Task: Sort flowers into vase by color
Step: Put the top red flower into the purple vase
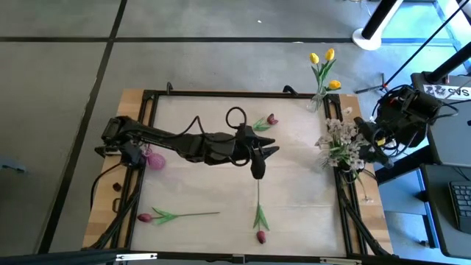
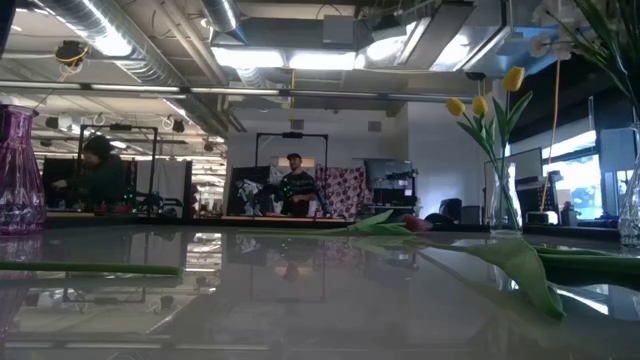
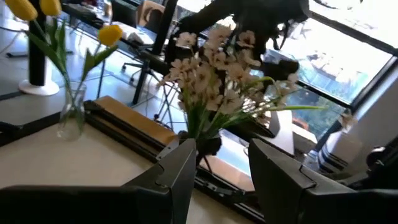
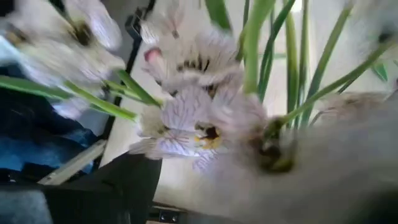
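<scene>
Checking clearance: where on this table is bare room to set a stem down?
Bare: the far left stretch above the left arm, and the patch between the two near tulips. Also the near right, between the vertical stem and the right rail. Crowded: the right edge, with white blossoms, yellow tulips and the right pincer.

Two people (image 2: 100,175) stand in the room behind; a keyboard (image 1: 461,202) sits beside the table.

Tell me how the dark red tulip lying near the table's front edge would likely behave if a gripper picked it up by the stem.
The dark red tulip has a long thin stem with a bud at one end, so it would probably droop or swing bud-down. It looks light. Lying flat on the table, the thin stem leaves little to pinch.
</scene>
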{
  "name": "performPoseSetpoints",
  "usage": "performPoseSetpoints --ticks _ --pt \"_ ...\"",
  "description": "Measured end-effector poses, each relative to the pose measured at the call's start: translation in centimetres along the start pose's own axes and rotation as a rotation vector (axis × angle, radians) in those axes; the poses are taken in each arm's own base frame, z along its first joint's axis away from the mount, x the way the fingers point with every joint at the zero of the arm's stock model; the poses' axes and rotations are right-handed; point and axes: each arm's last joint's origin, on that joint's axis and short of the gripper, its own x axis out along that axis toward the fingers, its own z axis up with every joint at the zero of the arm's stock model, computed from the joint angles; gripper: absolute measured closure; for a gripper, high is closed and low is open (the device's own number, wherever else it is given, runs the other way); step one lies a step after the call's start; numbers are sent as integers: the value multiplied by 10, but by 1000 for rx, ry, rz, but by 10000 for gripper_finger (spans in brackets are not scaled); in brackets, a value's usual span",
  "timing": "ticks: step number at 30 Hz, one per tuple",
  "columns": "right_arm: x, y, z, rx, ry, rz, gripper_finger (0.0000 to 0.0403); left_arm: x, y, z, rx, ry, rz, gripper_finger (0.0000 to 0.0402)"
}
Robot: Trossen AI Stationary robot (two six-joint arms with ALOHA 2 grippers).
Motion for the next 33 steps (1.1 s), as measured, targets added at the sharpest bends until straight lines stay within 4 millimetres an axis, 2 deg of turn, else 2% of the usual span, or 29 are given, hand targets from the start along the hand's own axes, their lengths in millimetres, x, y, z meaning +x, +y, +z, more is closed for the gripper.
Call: performPoseSetpoints --ticks 7,12,16,21,25,28,33 --pt "-27 -5 11 11 -98 54 120 13 7 -11 8 18 11 257" --pt "-48 -10 16 46 -172 98 131 14 8 -10 4 10 10 257" --pt "-65 -17 21 60 -278 91 132 16 12 -8 -26 -21 73 257" --pt "-82 -20 31 31 -429 100 132 24 32 1 -39 -29 106 257" --pt "-92 -21 38 0 -550 74 132 33 56 5 -18 49 108 264" --pt "-95 -22 39 -10 -574 71 132 36 74 5 3 107 165 275" --pt "-96 -21 40 -7 -582 72 132 38 85 4 39 164 183 299"
